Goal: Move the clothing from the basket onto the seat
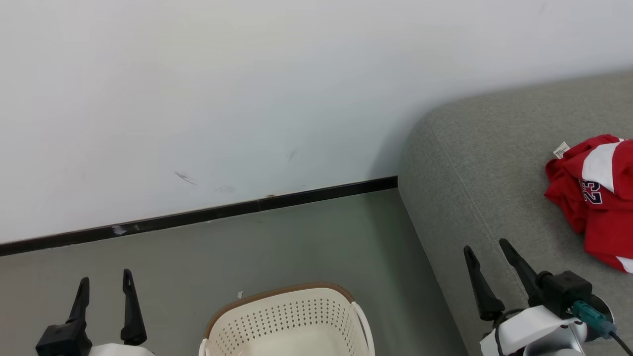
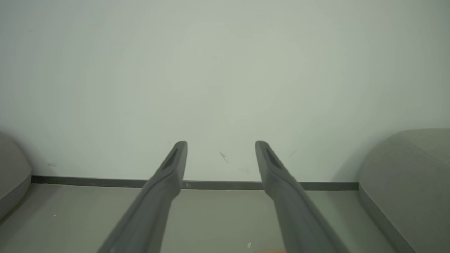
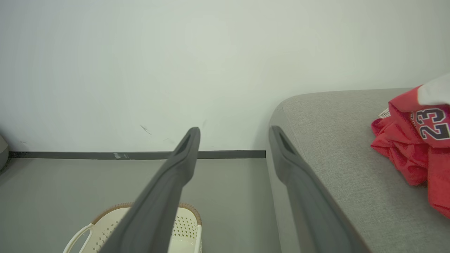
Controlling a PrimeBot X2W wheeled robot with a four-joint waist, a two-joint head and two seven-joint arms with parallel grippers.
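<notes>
Clothing [image 1: 593,198] lies as a red heap on the seat [image 1: 474,163], far right, with number 23 and a white panel showing; can't tell if it's one garment or both. On the floor just left of the seat is the basket [image 1: 287,316]; no red in the part of its inside that shows, near part cut off. Fingers of left gripper [image 1: 106,275] spread, holding nothing, above floor; fingers of right gripper [image 1: 485,244] spread, holding nothing, at the seat's edge, apart from the heap. Judged: transfer done or nearly, only the basket bottom left to check.
</notes>
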